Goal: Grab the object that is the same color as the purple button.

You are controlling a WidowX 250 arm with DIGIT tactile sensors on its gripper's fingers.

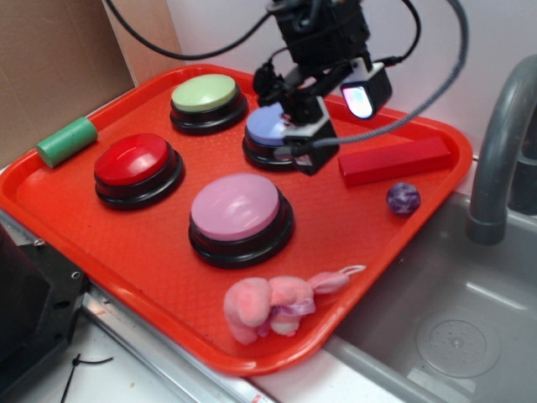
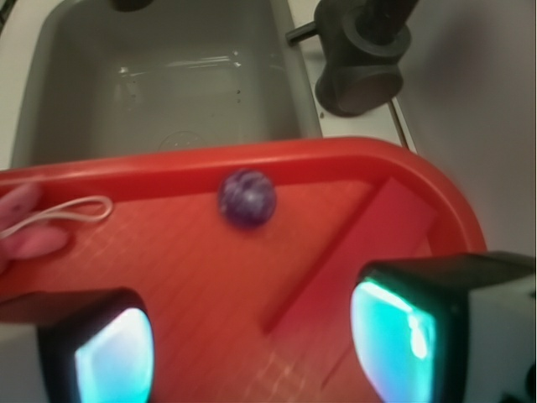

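Gripper (image 1: 336, 126) is wide open and empty above the tray beside the buttons, so we carry it over the red block (image 1: 394, 160) to the purple ball (image 1: 404, 198) by the tray (image 1: 126, 243) edge, center, drop low, close gently so it can't roll.

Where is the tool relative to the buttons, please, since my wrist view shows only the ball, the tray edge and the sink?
Observer: The tool hangs open beside the periwinkle button.
Operator: Are there other buttons?
Observer: Yes, a green button, a red button and a pink-lilac button.
Operator: Anything else I'm missing?
Observer: A green cylinder lies on the tray's left rim, far from the purple ball.
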